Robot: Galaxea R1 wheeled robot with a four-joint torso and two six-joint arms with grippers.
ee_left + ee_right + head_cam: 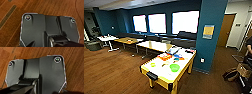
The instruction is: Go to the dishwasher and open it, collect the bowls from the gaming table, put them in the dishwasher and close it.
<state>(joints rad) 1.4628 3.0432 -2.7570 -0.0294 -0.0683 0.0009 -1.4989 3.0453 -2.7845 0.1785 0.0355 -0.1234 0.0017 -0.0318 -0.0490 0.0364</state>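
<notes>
Green plastic wide shallow bowl (174, 67), 6 o'clock on yellow-edged white-topped gaming table (159, 75); probably light, stiff, slippery (grip the rim). Gripper fingers: cannot tell.

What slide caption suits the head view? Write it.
Yellow-edged gaming table holding green bowls on a wooden floor.
</notes>
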